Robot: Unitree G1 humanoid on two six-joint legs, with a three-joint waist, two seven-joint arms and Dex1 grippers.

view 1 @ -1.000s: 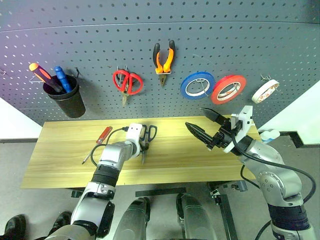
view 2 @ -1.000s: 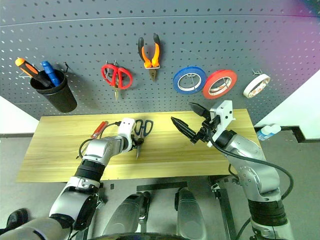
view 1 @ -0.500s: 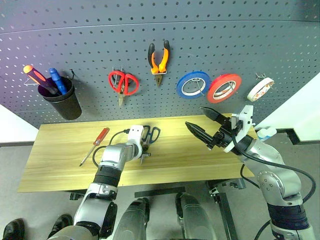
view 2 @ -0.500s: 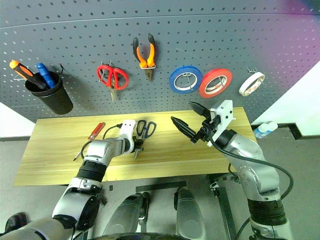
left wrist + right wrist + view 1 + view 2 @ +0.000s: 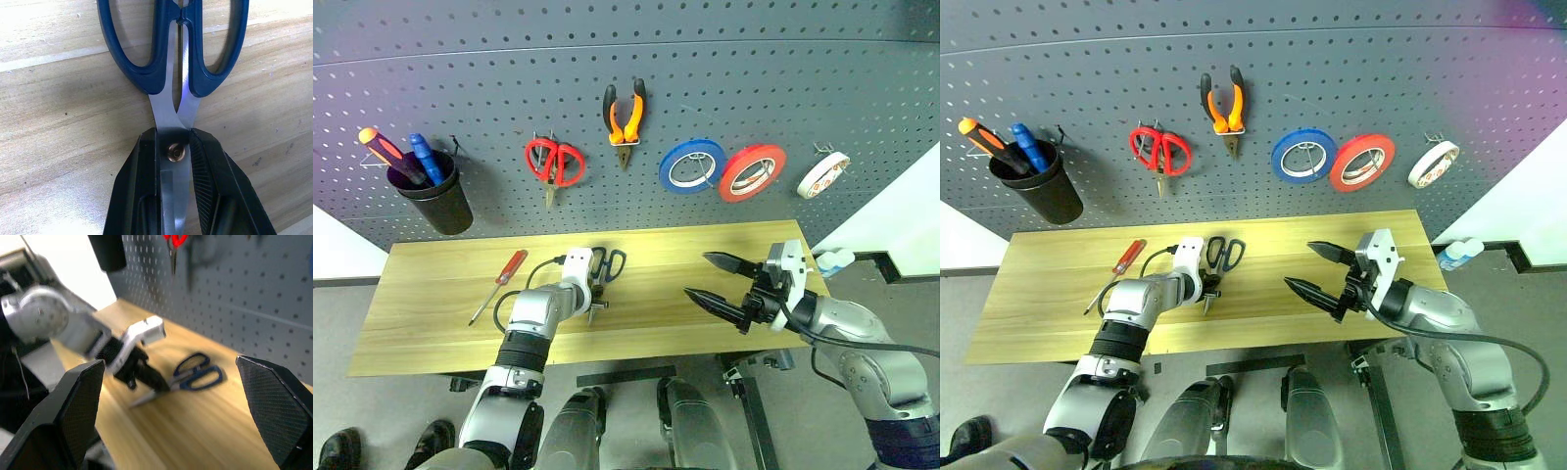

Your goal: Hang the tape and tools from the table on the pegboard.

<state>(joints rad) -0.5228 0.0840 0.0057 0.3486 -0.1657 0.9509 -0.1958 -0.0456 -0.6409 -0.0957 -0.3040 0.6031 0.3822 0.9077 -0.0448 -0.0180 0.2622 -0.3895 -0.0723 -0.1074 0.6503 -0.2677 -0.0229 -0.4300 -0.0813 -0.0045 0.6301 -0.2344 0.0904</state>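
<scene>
The dark blue-handled scissors [image 5: 171, 58] lie flat on the light wood table [image 5: 431, 323], handles toward the pegboard [image 5: 754, 78]. My left gripper [image 5: 592, 299] is shut on the scissors, its black fingers [image 5: 146, 186] pinching the blades at the pivot screw. A red-handled screwdriver [image 5: 499, 284] lies on the table to the left of that arm. Orange-and-black pliers [image 5: 625, 113] and the whitish tape [image 5: 822, 174] hang on pegboard hooks. My right gripper [image 5: 697, 275] hovers open and empty above the table's right part, pointing toward the scissors [image 5: 198, 374].
A black cup [image 5: 435, 201] with a screwdriver and a blue marker hangs at the pegboard's left. Red-handled scissors [image 5: 555, 162], a blue roll [image 5: 695, 164] and a red roll [image 5: 754, 171] also hang there. A small bottle [image 5: 834, 260] stands beyond the table's right end.
My left gripper has closed on the scissors without shifting place. The right arm has sunk and drawn back to the right, its gripper still open. The camera tilted slightly early on.
</scene>
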